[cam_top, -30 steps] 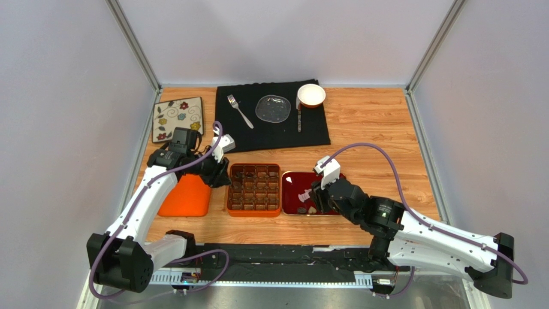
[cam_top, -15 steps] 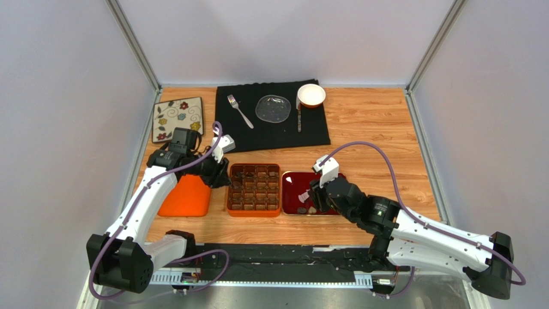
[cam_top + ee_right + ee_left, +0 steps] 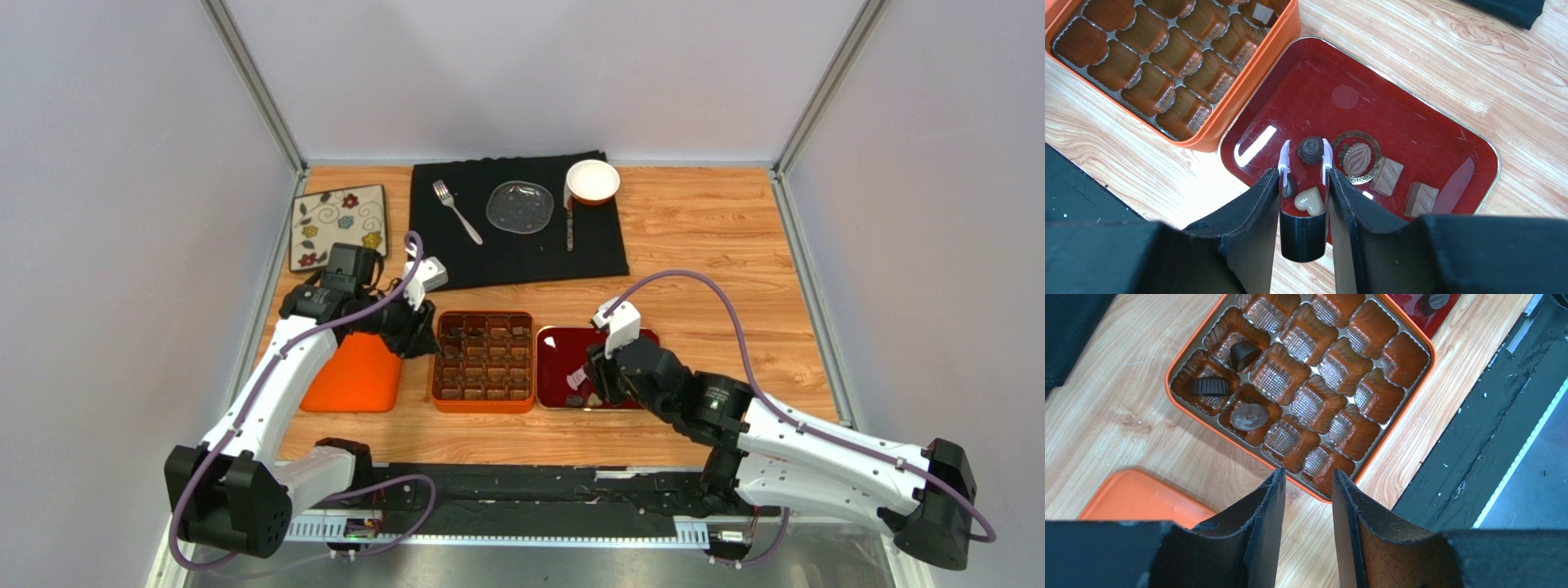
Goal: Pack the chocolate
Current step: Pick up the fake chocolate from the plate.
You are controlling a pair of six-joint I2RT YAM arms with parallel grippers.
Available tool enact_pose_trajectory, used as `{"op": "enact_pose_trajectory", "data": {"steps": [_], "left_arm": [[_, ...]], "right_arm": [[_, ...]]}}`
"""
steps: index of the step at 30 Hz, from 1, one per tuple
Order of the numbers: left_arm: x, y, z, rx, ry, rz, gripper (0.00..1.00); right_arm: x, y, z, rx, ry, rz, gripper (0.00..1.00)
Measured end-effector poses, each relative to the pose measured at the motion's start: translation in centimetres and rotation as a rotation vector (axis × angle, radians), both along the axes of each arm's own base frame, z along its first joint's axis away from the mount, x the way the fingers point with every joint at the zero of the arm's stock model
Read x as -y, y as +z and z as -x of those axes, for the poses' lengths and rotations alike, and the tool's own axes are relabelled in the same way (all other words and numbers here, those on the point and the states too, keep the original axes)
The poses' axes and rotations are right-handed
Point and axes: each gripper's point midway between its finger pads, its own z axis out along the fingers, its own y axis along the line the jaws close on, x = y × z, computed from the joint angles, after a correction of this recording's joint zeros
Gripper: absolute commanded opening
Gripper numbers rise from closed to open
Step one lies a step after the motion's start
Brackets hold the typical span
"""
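Observation:
The orange box [image 3: 1229, 116] has brown grid compartments. A few dark chocolate pieces [image 3: 1249, 417] sit in cells at one corner and another [image 3: 1261, 12] at the back right corner. More chocolate lies loose on the red tray [image 3: 1413, 110]: a dark round piece [image 3: 1311, 149], a pale heart [image 3: 1309, 200], two light brown squares [image 3: 1386, 176]. My right gripper [image 3: 1304, 177] is shut on black tongs [image 3: 1303, 236], whose white tips straddle the dark round piece. The left gripper [image 3: 1308, 478] hangs open and empty over the box's near-left edge.
An orange lid [image 3: 353, 374] lies left of the box. At the back, a black cloth [image 3: 521, 245] carries a fork [image 3: 455, 210], a glass plate [image 3: 519, 205], a knife and a white bowl [image 3: 593, 181]. A floral tile [image 3: 337, 224] sits back left. A black strip [image 3: 1487, 435] runs along the near edge.
The right arm has sunk a little over the red tray with the tongs. The left gripper has stayed in place, its jaws slightly narrower.

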Motion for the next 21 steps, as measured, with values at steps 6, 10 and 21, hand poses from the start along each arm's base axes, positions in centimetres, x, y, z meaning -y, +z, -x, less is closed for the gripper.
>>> {"op": "enact_pose_trajectory", "data": {"steps": [6,10,21], "left_arm": [[0.0,0.1,0.0,0.000,-0.001,-0.001,0.41],[0.0,0.2,0.1,-0.001,-0.002,-0.001,0.41],[-0.3,-0.1,0.2,0.016,0.008,-0.012,0.55]], "right_arm": [[-0.3,-0.1,-0.4,-0.004,-0.003,-0.008,0.36],[-0.2,-0.3,-0.6,-0.007,-0.010,-0.014,0.36],[-0.1,-1.2,-0.5,-0.026,-0.002,-0.013,0.31]]}}
